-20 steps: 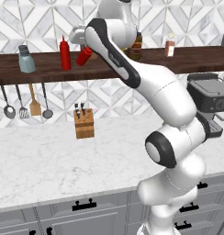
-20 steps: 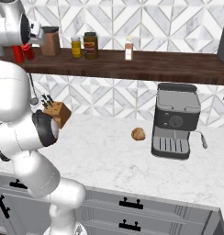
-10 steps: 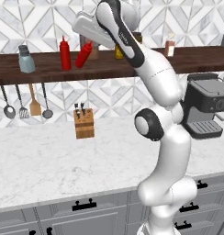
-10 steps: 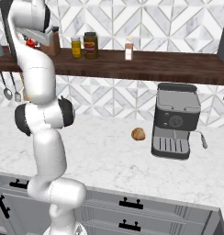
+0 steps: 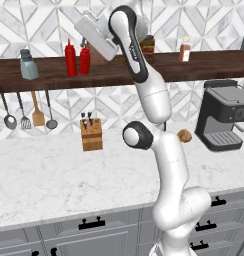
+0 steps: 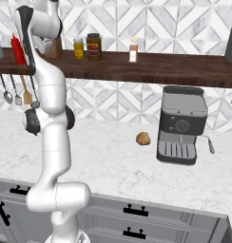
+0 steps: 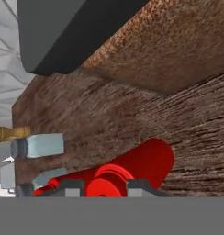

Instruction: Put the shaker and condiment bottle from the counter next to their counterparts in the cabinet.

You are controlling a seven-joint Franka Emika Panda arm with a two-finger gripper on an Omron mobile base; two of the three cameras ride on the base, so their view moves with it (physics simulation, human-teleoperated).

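Your hand [image 5: 89, 42] sits at the condiment bottle [image 5: 85, 60]; whether it grips, you cannot tell. Treat this as light, squashy, slick plastic, so pinch the body gently. It stands upright on the cabinet [image 5: 194, 62] near the left end, nozzle up, beside its twin [image 5: 70, 58].

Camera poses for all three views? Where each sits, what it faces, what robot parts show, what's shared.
Left base view: behind the arm's left, facing the shelf and counter; arm rises at right, gripper at two red bottles.
Right base view: behind the arm's right, facing shelf, jars and coffee machine; arm at left.
Hand view: on the hand, looking along the shelf over a red bottle toward the shaker; fingers at bottom.
Shared: both base views show shelf, coffee machine, counter.
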